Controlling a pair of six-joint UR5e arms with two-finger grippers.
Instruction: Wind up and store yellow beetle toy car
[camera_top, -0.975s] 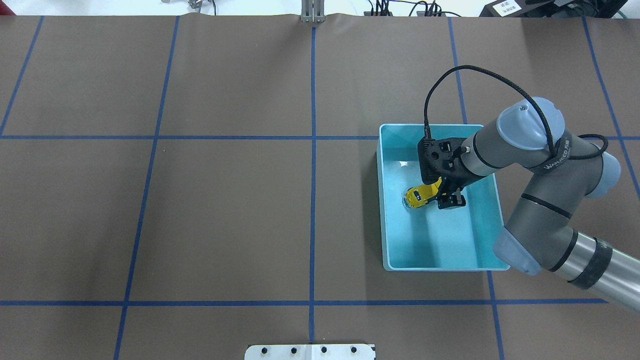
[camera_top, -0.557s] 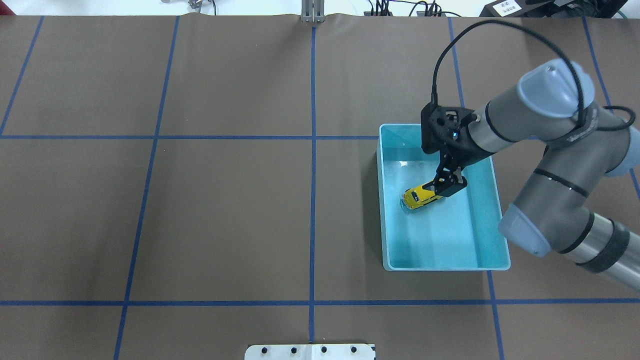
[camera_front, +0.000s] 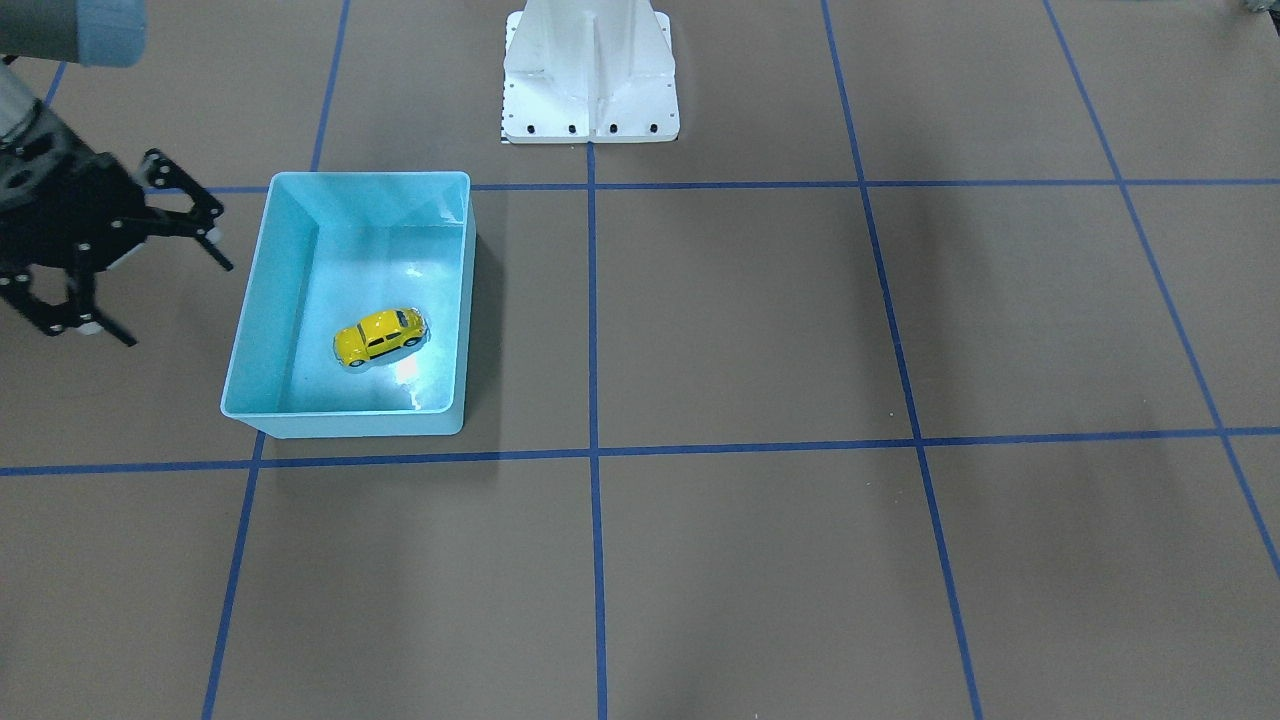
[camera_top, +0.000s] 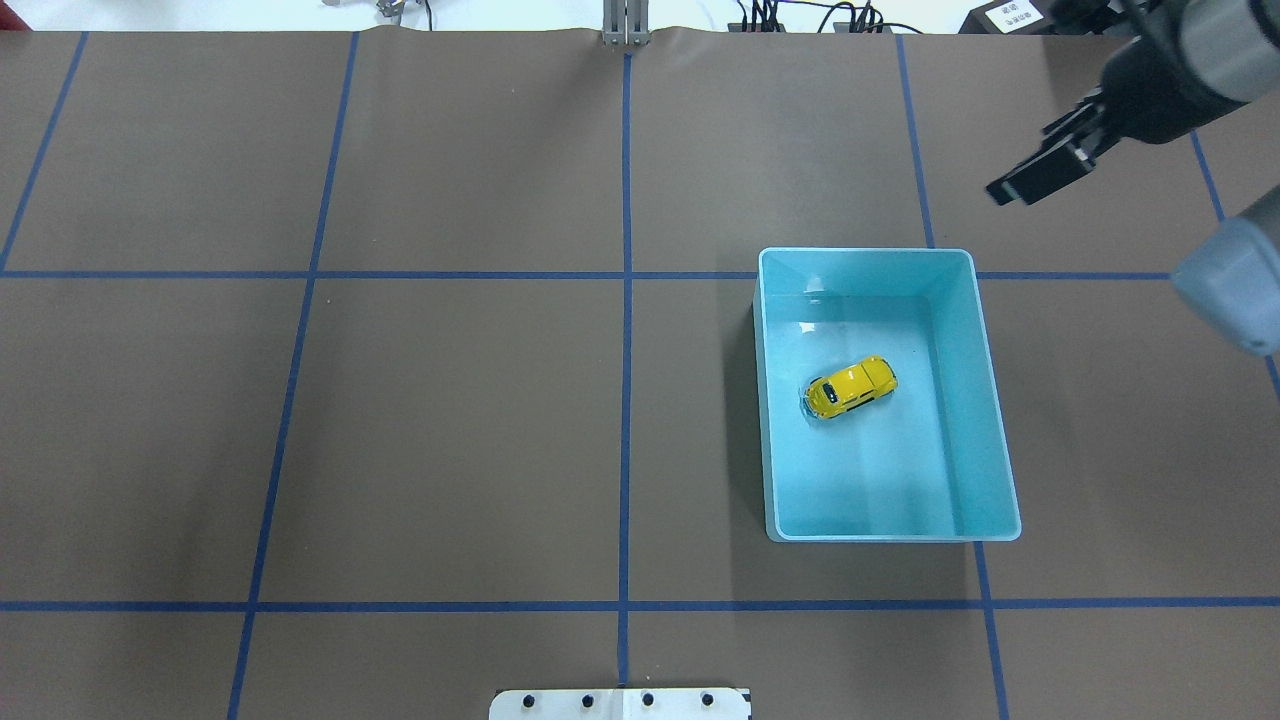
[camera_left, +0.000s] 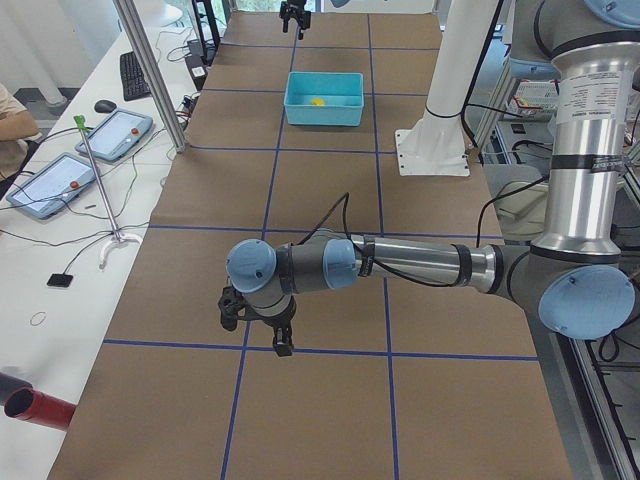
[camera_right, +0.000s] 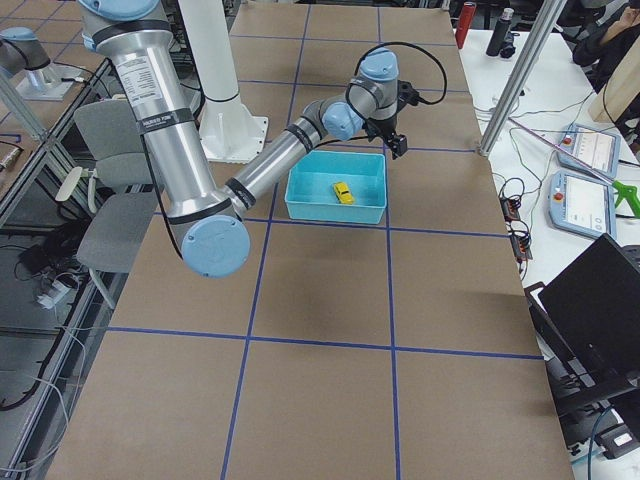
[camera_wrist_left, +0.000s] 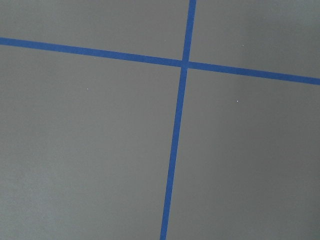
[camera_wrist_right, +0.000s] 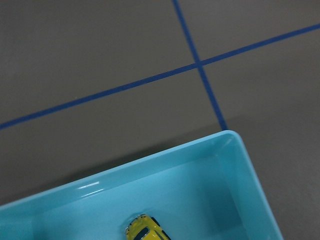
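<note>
The yellow beetle toy car (camera_top: 852, 388) stands on its wheels on the floor of the light blue bin (camera_top: 765, 400), free of any gripper. It also shows in the front view (camera_front: 379, 335) and at the bottom edge of the right wrist view (camera_wrist_right: 145, 232). My right gripper (camera_front: 178, 303) is open and empty, raised beside the bin; in the overhead view (camera_top: 1040, 172) it is beyond the bin's far right corner. My left gripper (camera_left: 258, 328) shows only in the left side view, low over bare table far from the bin; it is open.
The white robot base (camera_front: 590, 75) stands at the table's near-robot edge. Blue tape lines (camera_top: 626, 300) divide the brown table cover. The left wrist view shows only a tape crossing (camera_wrist_left: 184, 63). Operator tablets (camera_left: 105, 135) lie on a side table.
My right gripper let go of the car, lifted out of the bin and moved away to the far right. The car stays in the bin.
</note>
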